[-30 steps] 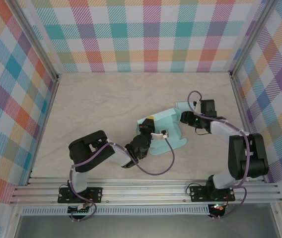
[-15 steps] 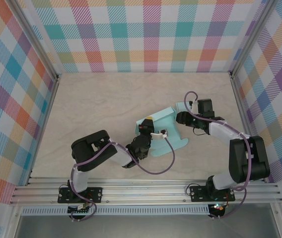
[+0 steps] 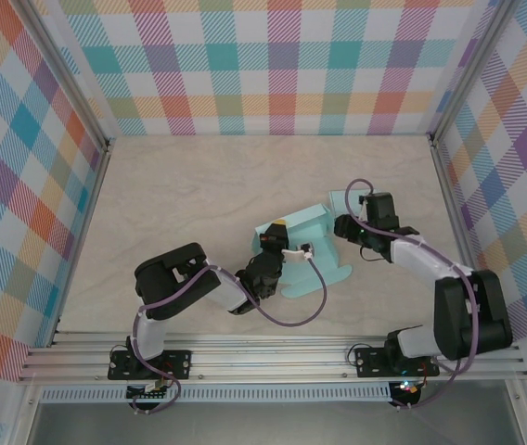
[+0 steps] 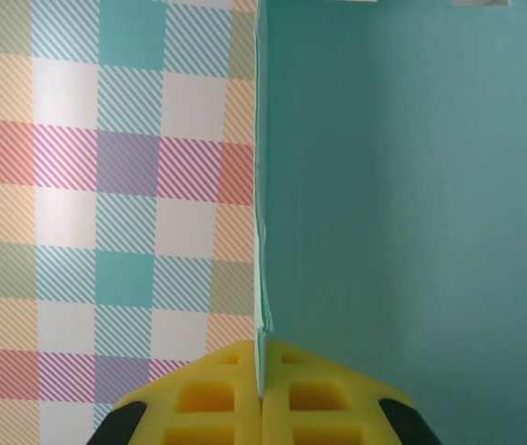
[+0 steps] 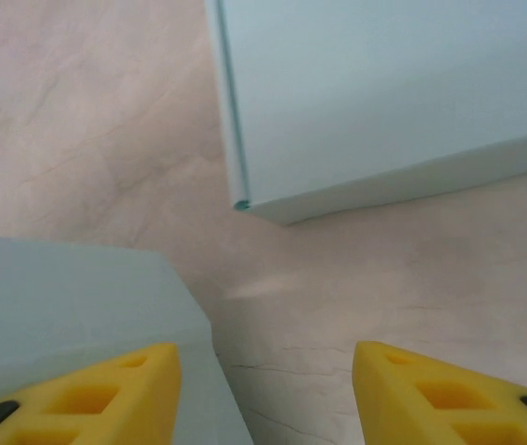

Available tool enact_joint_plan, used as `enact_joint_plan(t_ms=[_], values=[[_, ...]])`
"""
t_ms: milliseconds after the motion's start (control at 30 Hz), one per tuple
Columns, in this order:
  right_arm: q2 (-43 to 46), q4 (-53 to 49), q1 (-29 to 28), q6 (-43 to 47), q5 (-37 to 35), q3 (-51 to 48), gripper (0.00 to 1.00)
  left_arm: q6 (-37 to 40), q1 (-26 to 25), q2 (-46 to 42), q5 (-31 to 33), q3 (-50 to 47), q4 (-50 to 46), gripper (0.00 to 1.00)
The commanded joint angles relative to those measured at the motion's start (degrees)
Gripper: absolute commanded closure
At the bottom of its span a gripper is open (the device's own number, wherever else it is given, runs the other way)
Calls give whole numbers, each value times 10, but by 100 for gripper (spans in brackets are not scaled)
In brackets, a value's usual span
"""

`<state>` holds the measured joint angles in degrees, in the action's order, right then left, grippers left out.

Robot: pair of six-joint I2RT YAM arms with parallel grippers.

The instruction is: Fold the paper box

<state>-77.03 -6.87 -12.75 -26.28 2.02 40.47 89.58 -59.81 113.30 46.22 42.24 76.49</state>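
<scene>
Plaid walls (image 3: 273, 65) close in a pale marbled table (image 3: 180, 195). The teal paper box (image 3: 308, 222) lies half-formed a little toward 4 o'clock from the table's middle.

The left arm (image 3: 199, 286) reaches in from 8 o'clock. Its jaws are pressed together on the thin edge of an upright box panel (image 4: 412, 185), with the yellow tips gripping only the very rim. With so little paper between them, a pull or twist could let the panel slip free. A firmer tug could crease or tear it off the fold line.

The right arm (image 3: 430, 264) comes in from 4 o'clock and its jaws stand spread at the box's 3 o'clock side, holding nothing. In the right wrist view there is bare table between the tips. A pale flap (image 5: 69, 297) lies against the tip at 8 o'clock, and a folded wall corner (image 5: 375, 102) sits at 12 o'clock. If these jaws close where they are, they would likely catch air or nip only the flap's corner. If they push forward instead, they could shove the light box sideways against the single pinch and buckle the raised panel.

The left arm's purple cable (image 3: 323, 295) loops over the near flap, and a swing of that arm could drag it.
</scene>
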Motion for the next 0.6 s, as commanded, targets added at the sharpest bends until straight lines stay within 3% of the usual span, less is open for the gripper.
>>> enact_joint_plan(t_ms=[0,267,567], values=[[56,-51,-5,-32,-79,-29,45,-12,7,-10,-12,-4,7,100],[143,-7,-5,-41,38,-107,33,-21,10,-18,-9,-8,7,100],[24,21,-11,-58,33,-89,33,-56,10,-50,-16,-25,1,100]])
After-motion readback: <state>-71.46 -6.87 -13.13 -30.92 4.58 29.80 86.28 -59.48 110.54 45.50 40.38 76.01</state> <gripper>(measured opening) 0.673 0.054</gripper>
